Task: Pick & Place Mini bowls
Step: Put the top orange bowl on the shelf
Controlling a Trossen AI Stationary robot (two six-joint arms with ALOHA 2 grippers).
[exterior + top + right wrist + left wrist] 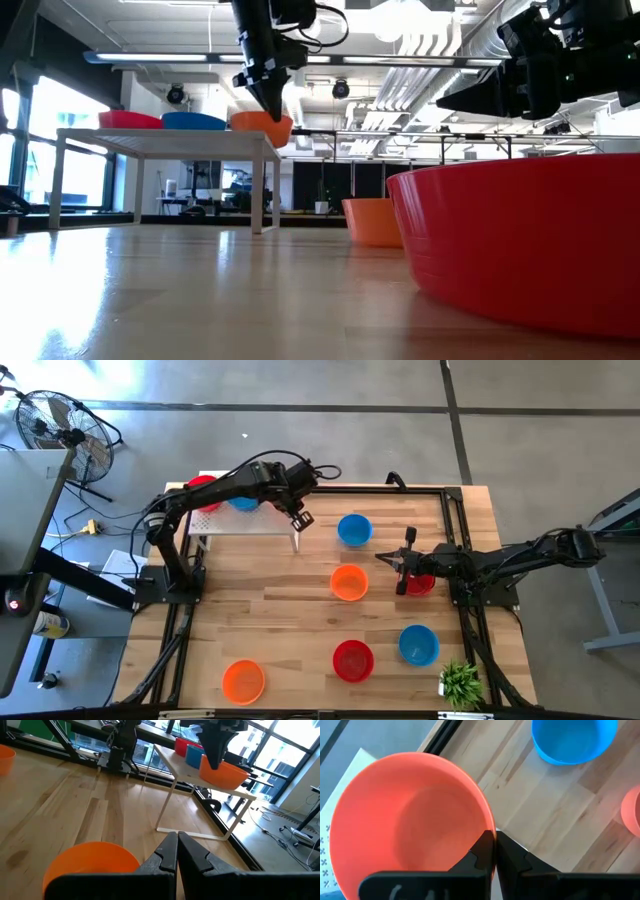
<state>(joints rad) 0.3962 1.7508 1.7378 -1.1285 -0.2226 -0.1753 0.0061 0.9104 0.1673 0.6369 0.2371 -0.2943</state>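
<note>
Bowls on stand (235, 795): one red (130, 119), one blue (194, 121), one orange (410, 820).
Bowls on table (280, 610): blue (354, 529), orange (349, 582), red (420, 584), red (352, 660), blue (418, 644), orange (243, 680). All plain, glossy, no pattern.
Stand: white; top patterned with small cross-shaped perforations.
Table: pale wood in lengthwise strips, light and darker tan mixed; black frame along the edges.
Arms: black; left gripper (301, 518) and right gripper (386, 559) black.
Plant (460, 683): green.
Floor: grey, with dark seams.
Fan (55, 425): black.
</note>
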